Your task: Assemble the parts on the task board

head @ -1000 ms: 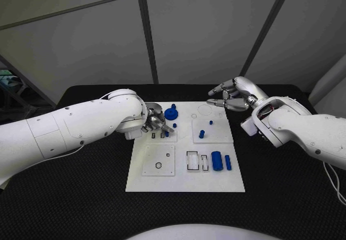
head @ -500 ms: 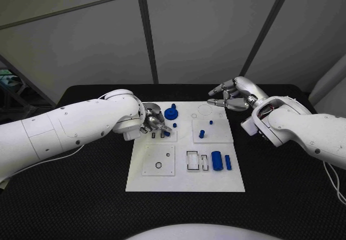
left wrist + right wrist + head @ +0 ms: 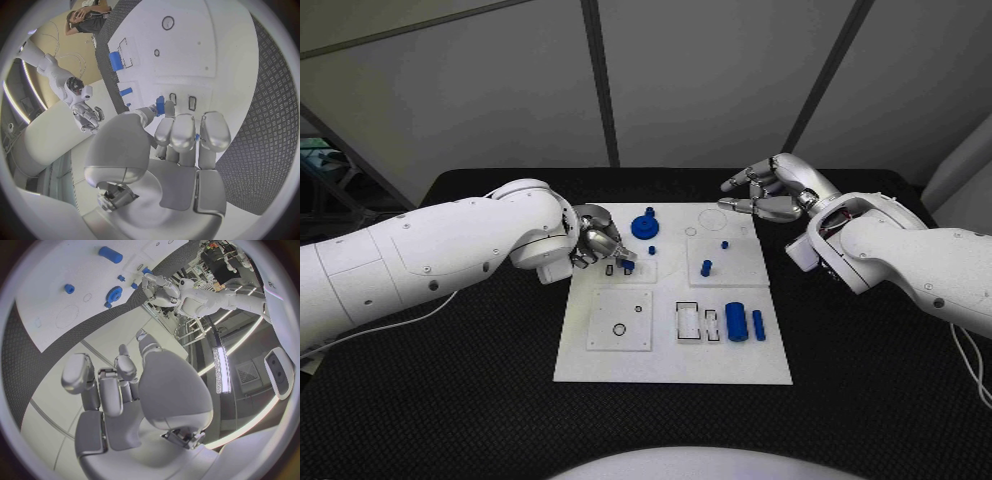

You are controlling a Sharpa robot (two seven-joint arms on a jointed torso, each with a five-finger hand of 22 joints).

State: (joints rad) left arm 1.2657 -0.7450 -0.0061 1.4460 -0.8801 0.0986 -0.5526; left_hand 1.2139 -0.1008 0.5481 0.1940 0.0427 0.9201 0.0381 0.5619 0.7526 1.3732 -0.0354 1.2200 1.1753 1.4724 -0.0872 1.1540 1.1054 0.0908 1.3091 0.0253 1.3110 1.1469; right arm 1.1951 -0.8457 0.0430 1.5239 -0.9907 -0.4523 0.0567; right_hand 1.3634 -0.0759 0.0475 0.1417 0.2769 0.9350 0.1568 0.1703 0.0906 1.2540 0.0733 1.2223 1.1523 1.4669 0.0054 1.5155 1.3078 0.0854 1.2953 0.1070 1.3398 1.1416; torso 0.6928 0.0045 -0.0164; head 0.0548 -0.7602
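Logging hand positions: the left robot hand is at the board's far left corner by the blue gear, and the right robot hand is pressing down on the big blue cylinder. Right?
Not quite. The right robot hand hangs beyond the task board's far right corner, well away from the big blue cylinder, as the head view shows. The left robot hand is beside the blue gear.

My left hand (image 3: 169, 150) hovered over the task board (image 3: 206, 55), fingertips (image 3: 164, 131) apparently pinching a small blue part (image 3: 160, 105) beside two rectangular slots (image 3: 182, 101); a larger blue cylinder (image 3: 115, 60) lay farther off.
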